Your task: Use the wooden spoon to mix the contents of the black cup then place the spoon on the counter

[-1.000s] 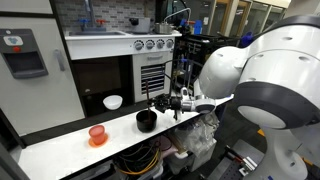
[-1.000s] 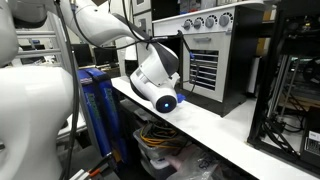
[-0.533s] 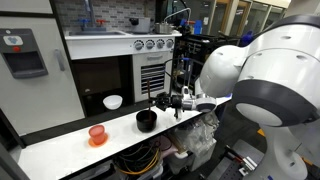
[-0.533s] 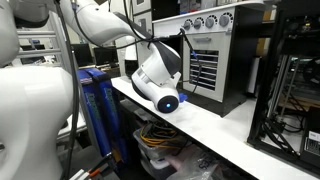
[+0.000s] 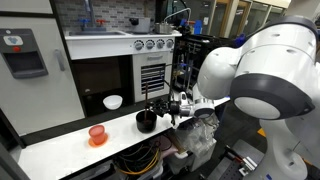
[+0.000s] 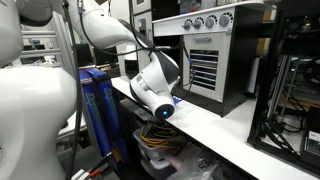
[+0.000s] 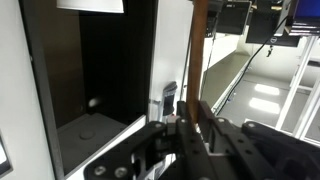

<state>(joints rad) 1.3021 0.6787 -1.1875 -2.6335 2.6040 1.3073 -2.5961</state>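
Wrist view: the pincer point(image 7: 192, 128) is clamped on the wooden spoon point(image 7: 198, 55), whose slim brown handle runs straight up the picture from between the fingers. A dark cavity lies to the left.

In an exterior view, the pincer point(image 5: 160, 106) hangs just above the right rim of the black cup point(image 5: 146, 122), which stands on the white desk point(image 5: 60, 148). The spoon is thin but can be made out there. An orange cup point(image 5: 97, 134) stands to the left, and a white bowl point(image 5: 113, 102) farther back.

In an exterior view, the arm's bulky white wrist point(image 6: 155, 88) leans over the desk point(image 6: 225, 128), hiding pincer and cup.
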